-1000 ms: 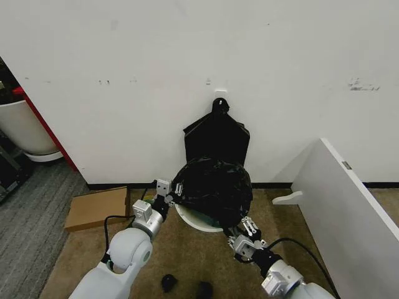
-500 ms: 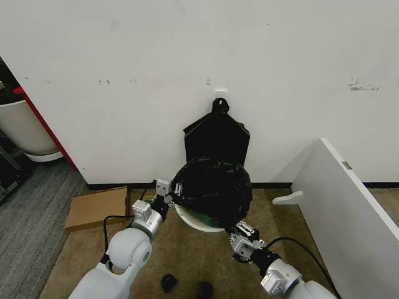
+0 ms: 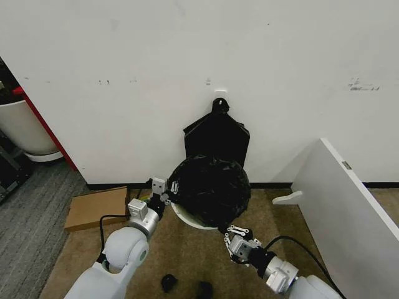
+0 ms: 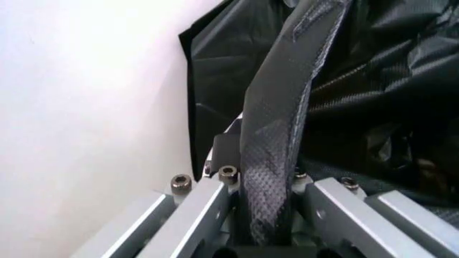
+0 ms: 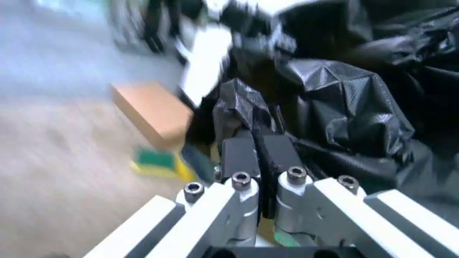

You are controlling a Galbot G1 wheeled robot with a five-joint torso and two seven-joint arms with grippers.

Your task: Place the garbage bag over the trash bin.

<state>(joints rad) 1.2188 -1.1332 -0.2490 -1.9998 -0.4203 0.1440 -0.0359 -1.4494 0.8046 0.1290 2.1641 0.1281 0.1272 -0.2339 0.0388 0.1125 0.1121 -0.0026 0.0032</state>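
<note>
The thin, glossy black plastic garbage bag (image 3: 209, 190) lay bunched in a wrinkled mound over the mouth of the round white plastic trash bin (image 3: 187, 221), which stood on the brown carpet close to the white wall. Only a crescent of the bin's rolled rim showed, on the robot's side beneath the film; what was inside the bin could not be seen.

The left gripper (image 3: 166, 192) sat at the bag's left edge, just above the bin rim. In the left wrist view its fingers (image 4: 197, 215) were pinched on a twisted strip of the garbage bag (image 4: 276, 156) that ran up between them into the rest of the film.

The right gripper (image 3: 234, 233) was low at the bag's near right edge, beside the bin. In the right wrist view its two dark pads (image 5: 240, 156) were pressed together with a fold of the crumpled garbage bag (image 5: 337, 102) nipped at their tips.

Behind the bin, a flat black house-shaped stack of bags with a knotted top (image 3: 217, 137) hung against the wall. A flattened brown cardboard box (image 3: 96, 207) lay on the floor to the left, and a white slanted board (image 3: 346, 205) stood to the right.
</note>
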